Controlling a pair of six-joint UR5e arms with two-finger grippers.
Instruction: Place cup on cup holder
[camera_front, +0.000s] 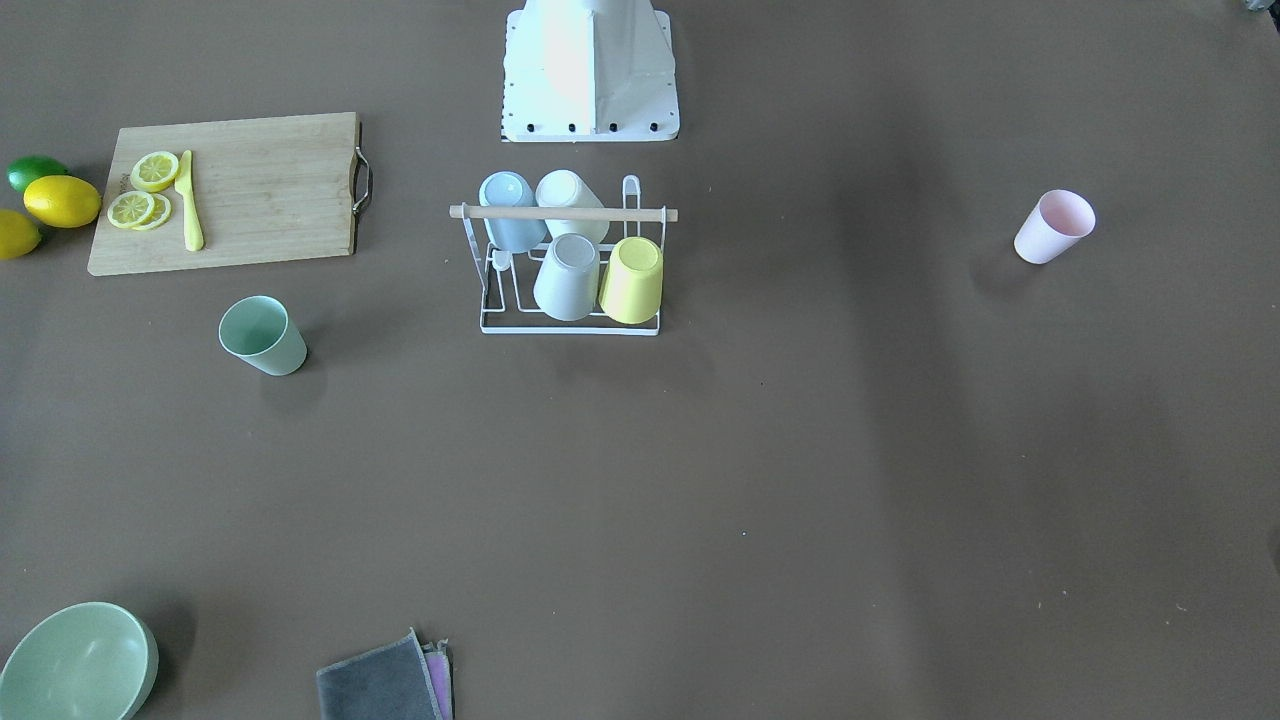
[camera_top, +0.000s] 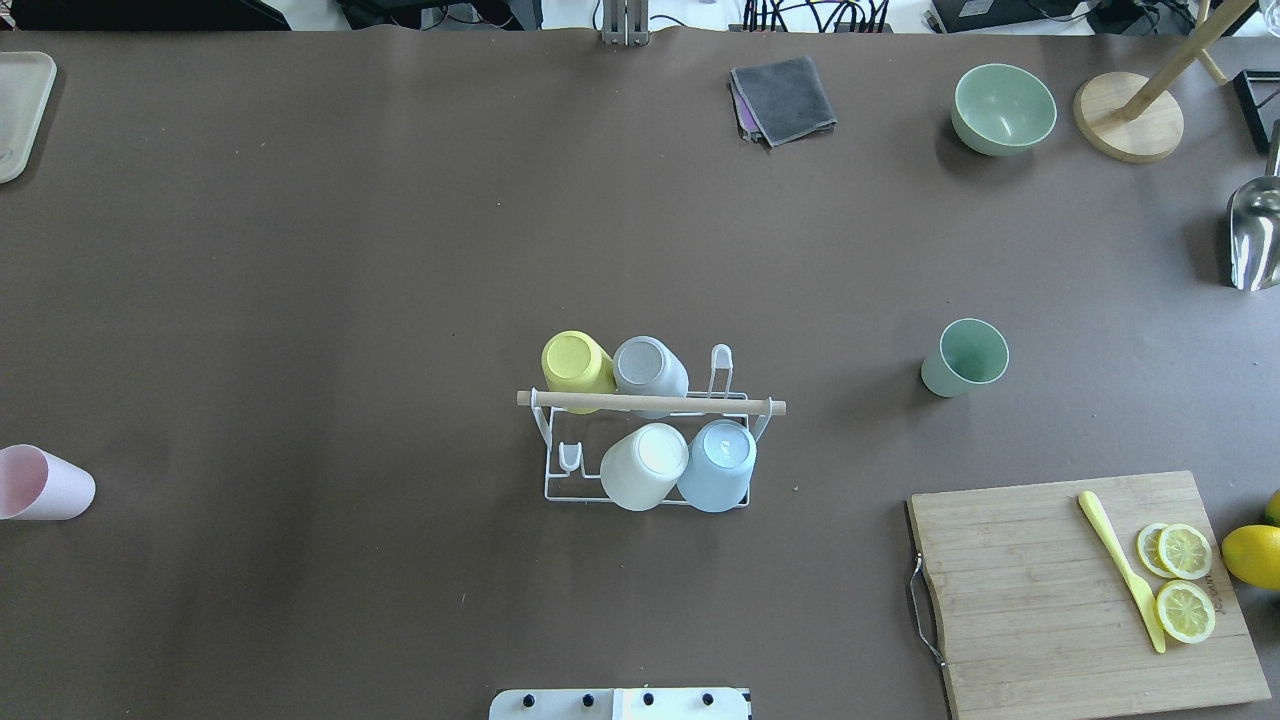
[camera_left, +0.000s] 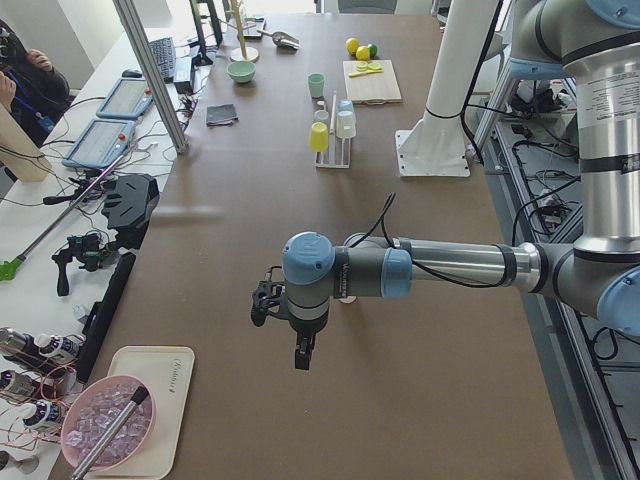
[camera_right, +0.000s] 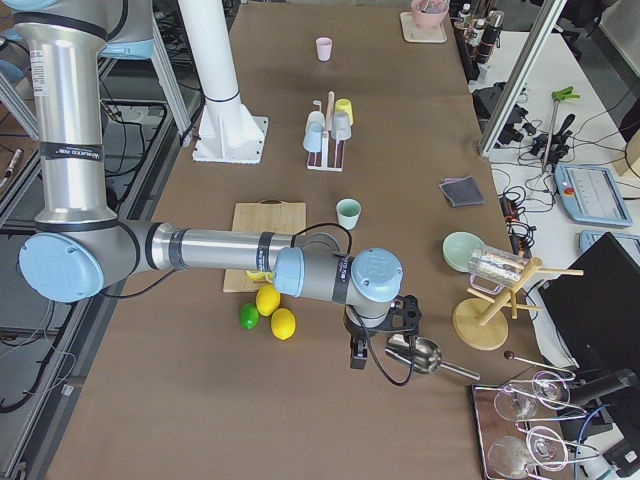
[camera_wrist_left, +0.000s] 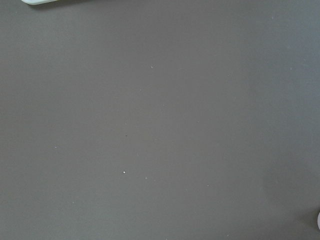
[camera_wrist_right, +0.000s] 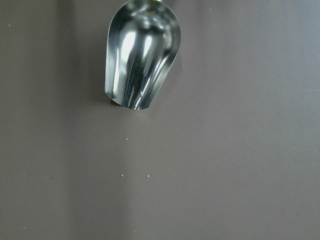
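Nearest hangs the left tool (camera_left: 302, 360), the right tool (camera_right: 357, 358) far off; apart or together, I cannot tell. Upright, the pink cup (camera_top: 40, 483) stands toward the holder (camera_top: 650, 403) from the left tool, the green cup (camera_top: 965, 357) likewise from the right tool; each arm seems nearer one cup.

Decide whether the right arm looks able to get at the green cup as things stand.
Probably yes. The green cup stands upright and alone, and nothing lies between it and the right hand, which hangs near the scoop.
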